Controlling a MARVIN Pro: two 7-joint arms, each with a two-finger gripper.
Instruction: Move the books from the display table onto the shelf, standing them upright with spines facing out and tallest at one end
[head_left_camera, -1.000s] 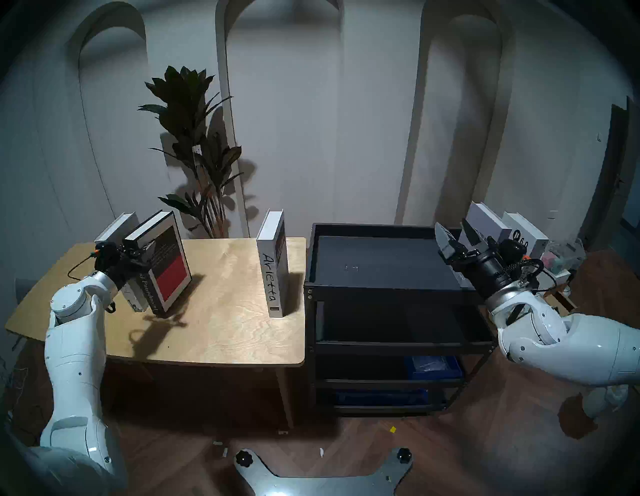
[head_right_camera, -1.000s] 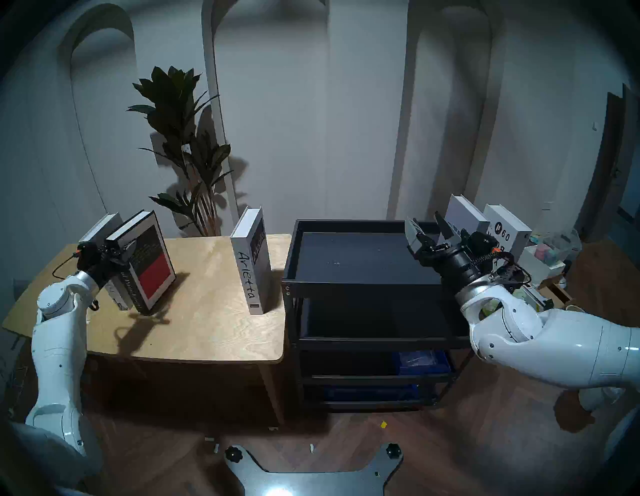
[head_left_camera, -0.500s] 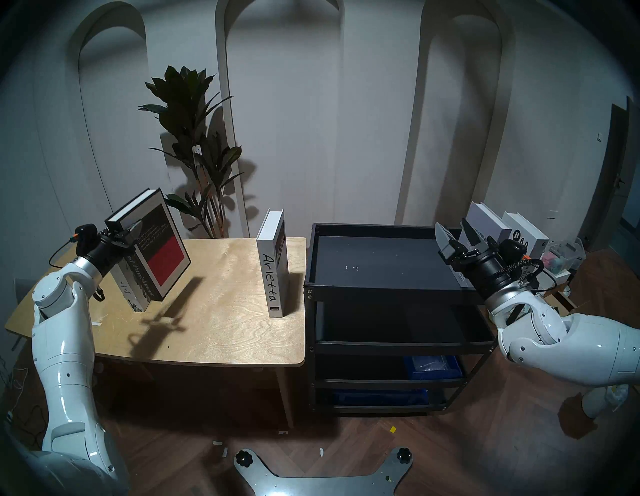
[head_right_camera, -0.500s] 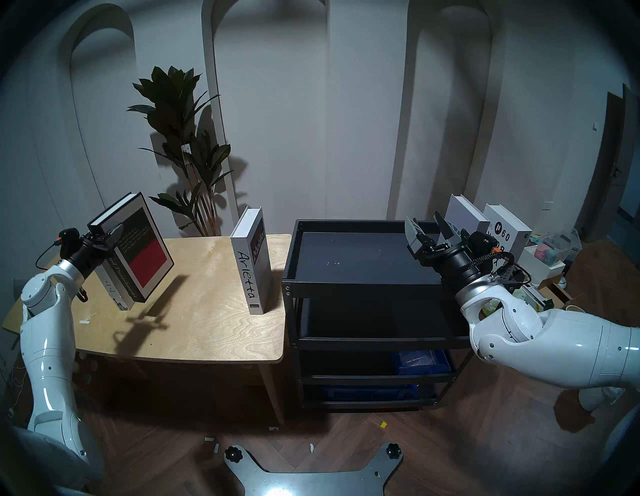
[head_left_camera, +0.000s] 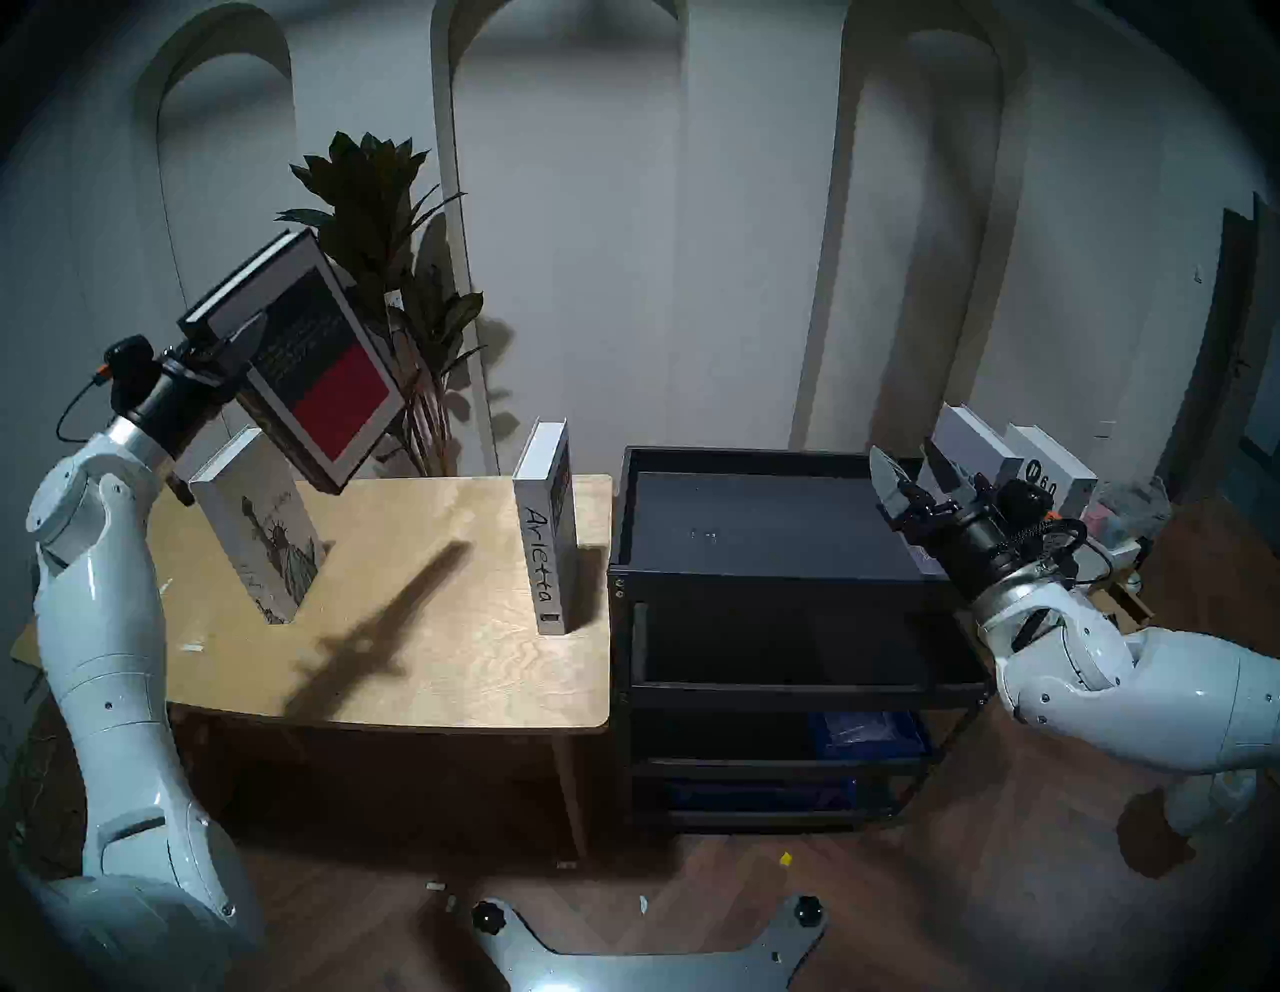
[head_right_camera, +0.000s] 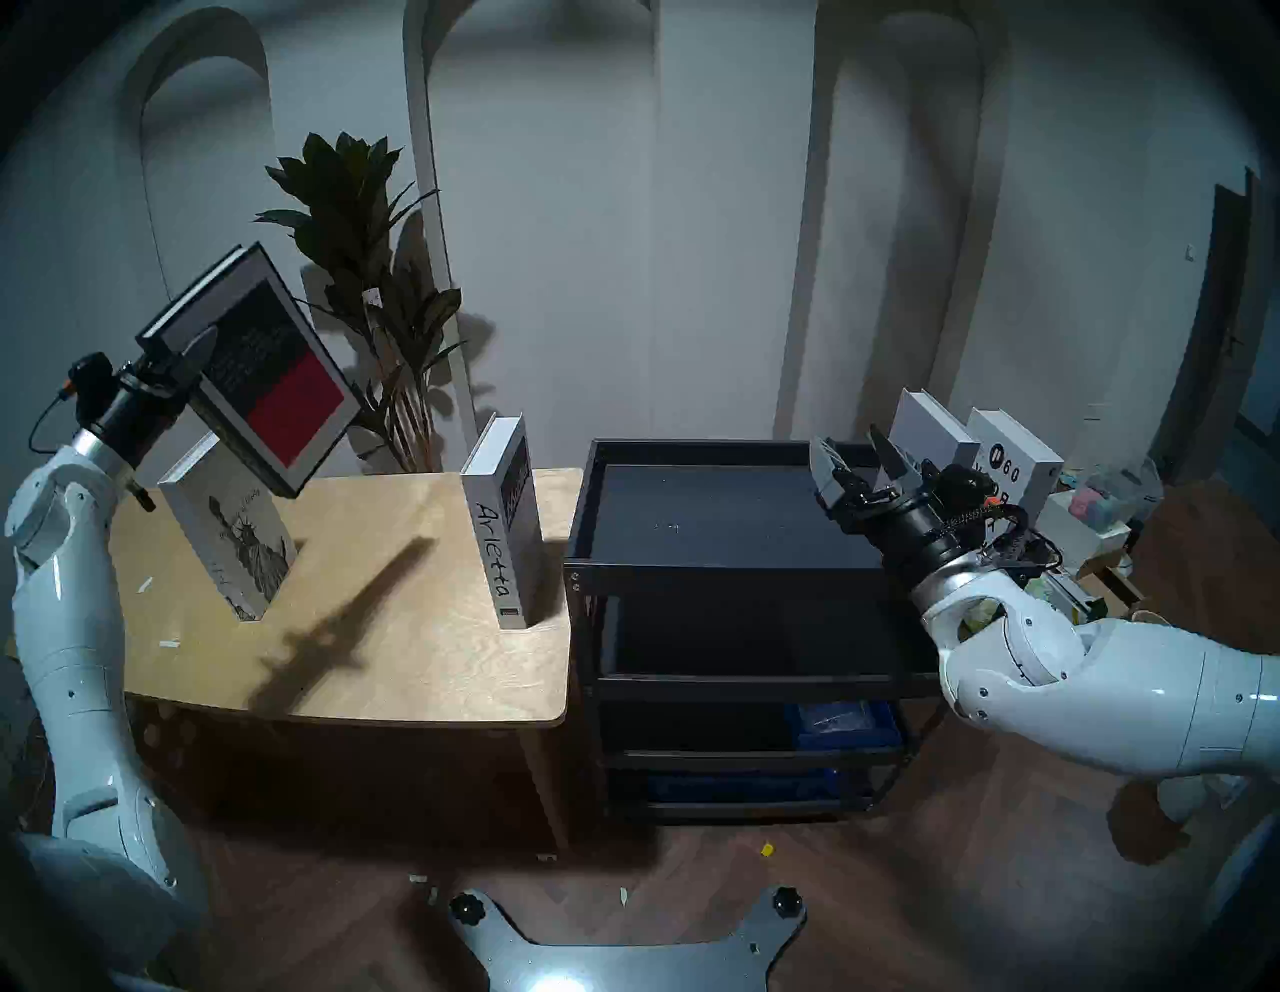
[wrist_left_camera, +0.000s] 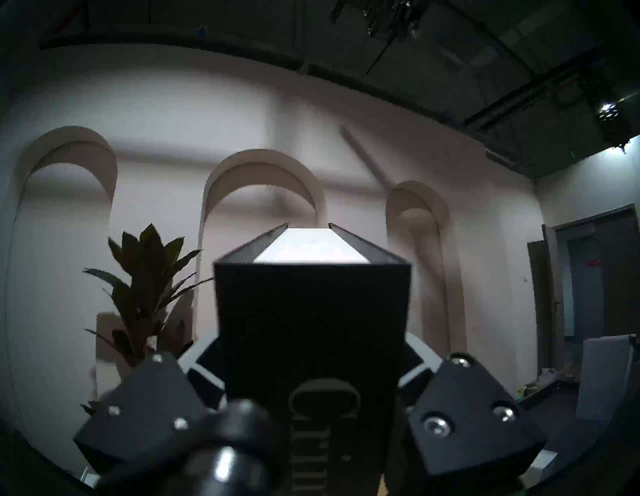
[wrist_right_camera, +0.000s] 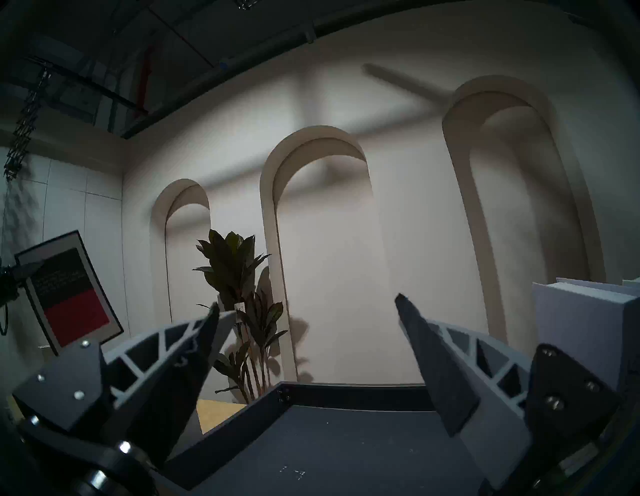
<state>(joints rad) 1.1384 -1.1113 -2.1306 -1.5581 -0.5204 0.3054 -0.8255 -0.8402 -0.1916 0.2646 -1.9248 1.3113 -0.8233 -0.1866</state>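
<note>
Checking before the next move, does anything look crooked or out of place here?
Yes. The black-and-red book hangs tilted in the air, gripped at one corner by the left gripper. The Statue of Liberty book stands upright on the wooden table. Paper scraps litter the floor.

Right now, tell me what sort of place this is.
Probably an indoor showroom or studio set: white wall with arched niches, tall dark-leaved potted plant, light plywood display table, dark wood floor.

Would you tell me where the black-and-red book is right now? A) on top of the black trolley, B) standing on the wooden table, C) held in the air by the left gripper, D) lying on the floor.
C: the left gripper clamps the black-and-red book, which hangs tilted above the wooden table.
</note>
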